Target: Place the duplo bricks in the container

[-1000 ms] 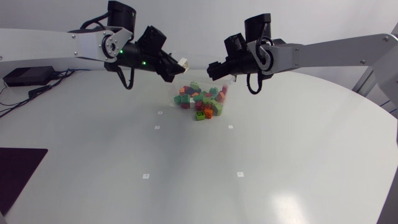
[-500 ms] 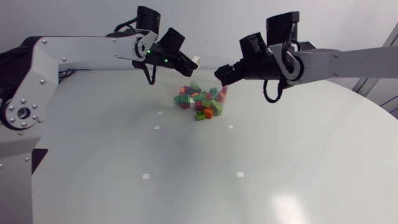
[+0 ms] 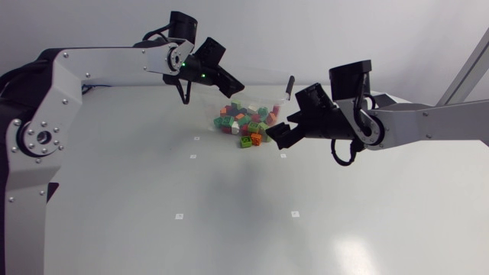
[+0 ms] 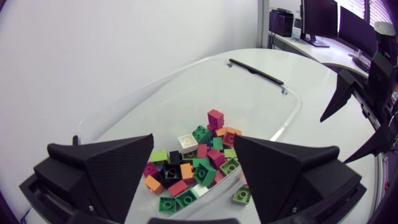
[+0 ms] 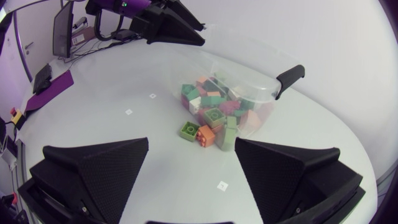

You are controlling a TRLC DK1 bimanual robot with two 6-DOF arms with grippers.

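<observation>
The left pincer (image 4: 193, 140) is spread, and nothing is held between its fingers (image 4: 106, 168). It is positioned above the container (image 4: 283, 102), over the end nearest the left arm. The bricks (image 4: 199, 163) are seen through the gap between the fingers.

The right pincer (image 5: 192, 142) is likewise spread and nothing is gripped by it. It is held above the counter (image 5: 118, 106), near the container but apart from it, and the container is seen ahead of it. In the head view, the container is located between the two pincers on the far half of the counter.

The container is a clear tub, and a black handle (image 5: 289, 78) is fitted to its rim. Most of the bricks are heaped inside it, toward one end. Green, orange, red, magenta and black pieces are mixed in the heap, and one white brick (image 4: 188, 142) is seen lying on top of it.

Two pieces are located outside the tub. A green brick (image 5: 189, 130) and an orange brick (image 5: 206, 134) are laid on the counter, touching each other, just beside the container's wall on the side facing the right pincer.

Small white marks (image 3: 192, 156) are spaced across the counter in front of the container. A dark mat (image 3: 23, 206) is laid at the counter's left edge, well apart from the container.
</observation>
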